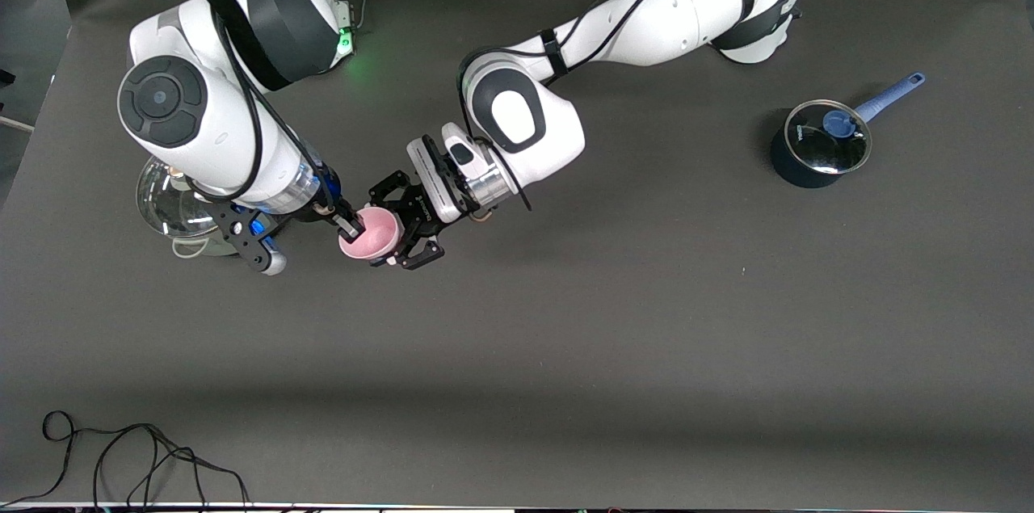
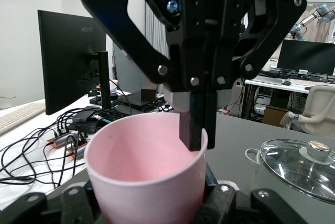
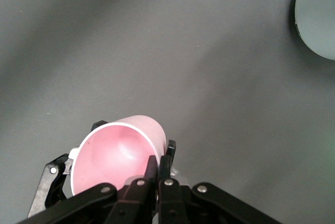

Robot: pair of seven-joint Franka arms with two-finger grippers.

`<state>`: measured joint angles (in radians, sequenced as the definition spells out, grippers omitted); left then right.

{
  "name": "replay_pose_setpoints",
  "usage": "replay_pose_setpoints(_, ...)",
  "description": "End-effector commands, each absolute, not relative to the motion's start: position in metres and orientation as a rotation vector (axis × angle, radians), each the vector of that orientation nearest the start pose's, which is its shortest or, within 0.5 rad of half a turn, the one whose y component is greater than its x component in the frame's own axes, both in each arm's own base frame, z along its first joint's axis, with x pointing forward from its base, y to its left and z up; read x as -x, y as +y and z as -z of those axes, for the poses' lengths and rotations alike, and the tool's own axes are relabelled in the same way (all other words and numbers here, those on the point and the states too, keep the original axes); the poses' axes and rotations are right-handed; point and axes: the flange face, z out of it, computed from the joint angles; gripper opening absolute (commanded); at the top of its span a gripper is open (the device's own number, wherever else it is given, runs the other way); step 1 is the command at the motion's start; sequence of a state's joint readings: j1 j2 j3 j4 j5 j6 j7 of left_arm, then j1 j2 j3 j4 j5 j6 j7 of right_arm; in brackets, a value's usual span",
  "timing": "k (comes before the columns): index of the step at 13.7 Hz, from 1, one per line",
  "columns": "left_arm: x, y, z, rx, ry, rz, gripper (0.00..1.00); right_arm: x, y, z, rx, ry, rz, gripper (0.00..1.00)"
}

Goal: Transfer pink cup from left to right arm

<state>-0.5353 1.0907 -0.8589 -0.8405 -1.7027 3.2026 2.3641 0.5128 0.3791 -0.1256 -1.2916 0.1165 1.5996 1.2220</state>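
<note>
The small pale-pink plastic cup (image 1: 370, 233), tapered and without a handle, is held in the air a little left of the middle of the front view, over bare dark table (image 1: 614, 335). It is gripped by both arms at once. The left gripper (image 1: 406, 220), a black open-linkage claw, is clamped around the cup's body, and the right gripper (image 1: 349, 228), with slim straight black fingers, is pinched on the rim, one finger inside the cup and one outside, as seen in the left wrist view (image 2: 196, 124).

The main risk is judged to lie in the release. If the claw is opened before the rim pinch is firm, the cup could be dropped to the table. A thin, smooth rim held on one side only could also let the cup swing or slip between the slim fingers. If either arm is moved while both grips hold, the cup could be squeezed or twisted out.

The cup's base and lower wall are hidden by the claw in every view. How deep the right fingers reach cannot be made out. A glass-lidded pot (image 1: 174, 202) at the left of the front view is largely covered by the right arm; a dark saucepan with a blue handle (image 1: 817, 143) stands well apart at the upper right.
</note>
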Motion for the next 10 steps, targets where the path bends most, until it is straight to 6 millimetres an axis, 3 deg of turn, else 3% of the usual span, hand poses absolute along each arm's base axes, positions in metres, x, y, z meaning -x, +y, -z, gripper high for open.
replay_pose_setpoints(1,-0.535,-0.597,-0.37,-1.731,-0.961,-1.398,0.0,-0.603,0.284,-0.533,2.883,1.277,-0.131,0.0)
replay_pose_setpoints(2,-0.54,-0.593,-0.367,-1.741,-0.973,-1.409,0.29,-0.604,0.283,-0.533,2.891,1.28,-0.119,0.0)
replay_pose_setpoints(3,-0.554,-0.582,-0.364,-1.758,-1.036,-1.467,0.92,-0.604,0.282,-0.532,2.899,1.283,-0.108,0.0)
replay_pose_setpoints(4,-0.551,-0.586,-0.366,-1.745,-1.091,-1.495,1.0,-0.605,0.281,-0.532,2.903,1.284,-0.101,0.0)
replay_pose_setpoints(7,-0.558,-0.579,-0.37,-1.749,-1.116,-1.524,1.0,-0.612,0.271,-0.535,2.896,1.293,-0.064,0.0)
replay_pose_setpoints(10,-0.597,-0.542,-0.377,-1.753,-1.272,-1.655,1.0,-0.628,0.243,-0.533,2.925,1.301,-0.015,0.0)
